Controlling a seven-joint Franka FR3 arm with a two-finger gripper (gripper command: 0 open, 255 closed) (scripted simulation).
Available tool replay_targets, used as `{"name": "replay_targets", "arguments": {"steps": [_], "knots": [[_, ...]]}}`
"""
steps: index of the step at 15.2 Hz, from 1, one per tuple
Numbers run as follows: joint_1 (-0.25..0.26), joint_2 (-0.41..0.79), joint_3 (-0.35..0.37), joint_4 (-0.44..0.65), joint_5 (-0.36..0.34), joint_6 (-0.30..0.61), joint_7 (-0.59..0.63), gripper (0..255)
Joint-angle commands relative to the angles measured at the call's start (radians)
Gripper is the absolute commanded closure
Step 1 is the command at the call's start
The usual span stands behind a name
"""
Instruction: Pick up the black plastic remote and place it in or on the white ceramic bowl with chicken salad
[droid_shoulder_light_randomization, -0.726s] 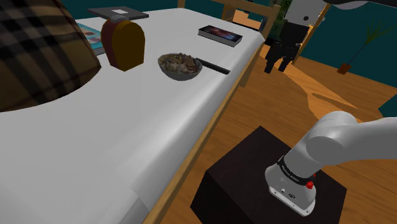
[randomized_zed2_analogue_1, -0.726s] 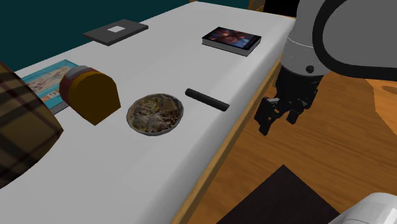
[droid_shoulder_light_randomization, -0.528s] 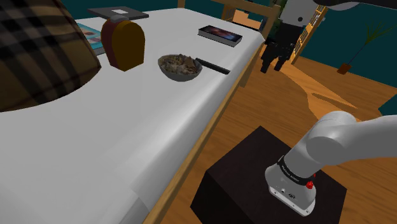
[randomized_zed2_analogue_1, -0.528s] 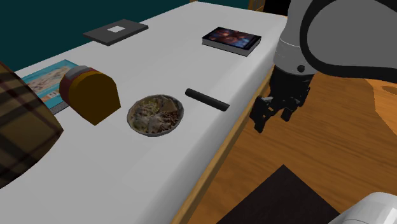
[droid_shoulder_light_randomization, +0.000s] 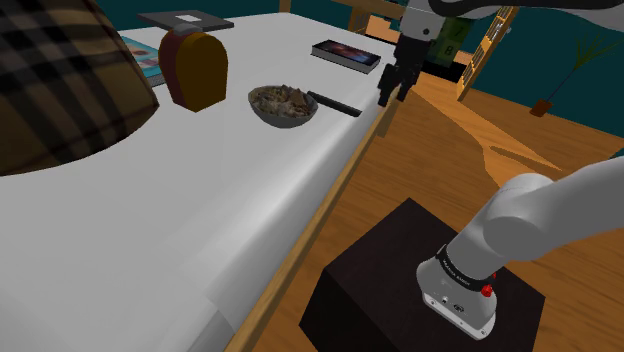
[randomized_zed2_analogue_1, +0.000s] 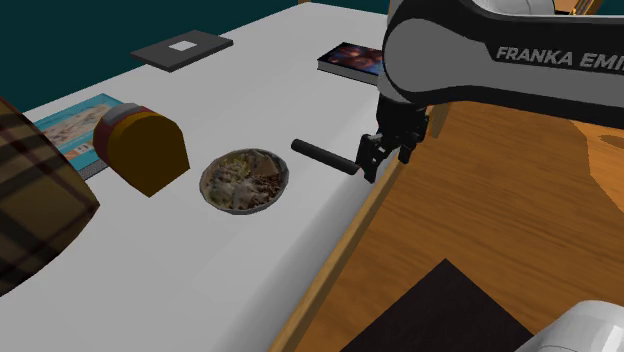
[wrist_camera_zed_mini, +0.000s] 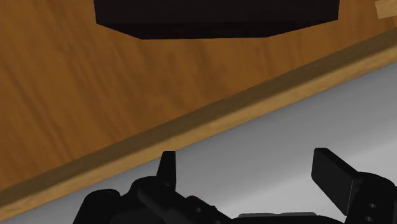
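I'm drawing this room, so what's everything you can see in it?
Remote: one, black, beside the bowl, near the surface's edge.
Bowl: one, grey, salad inside, mid-surface.
Bread loaf: one, brown, beside the bowl.
Colourful book: one, dark, far end.
Flat book: one, dark grey, white label.
Blue book: one, behind the loaf.
Cushion: one, brown plaid.
Surface: one, white, wooden edge.
Stand: one, black, on the wooden floor.
Arm: one, white.
Gripper: one, black, open, above the surface's edge by the remote.
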Motion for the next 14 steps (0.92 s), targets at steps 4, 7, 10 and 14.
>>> {"name": "replay_targets", "arguments": {"steps": [4,7,10,14], "knots": [[0.023,0.183,-0.008,0.110,-0.018,0.096,-0.083,0],[0.035,0.292,-0.008,0.190,-0.025,0.137,-0.128,0],[0.045,0.400,-0.005,0.280,-0.031,0.169,-0.171,0],[0.056,0.543,0.004,0.416,-0.039,0.196,-0.225,0]]}}
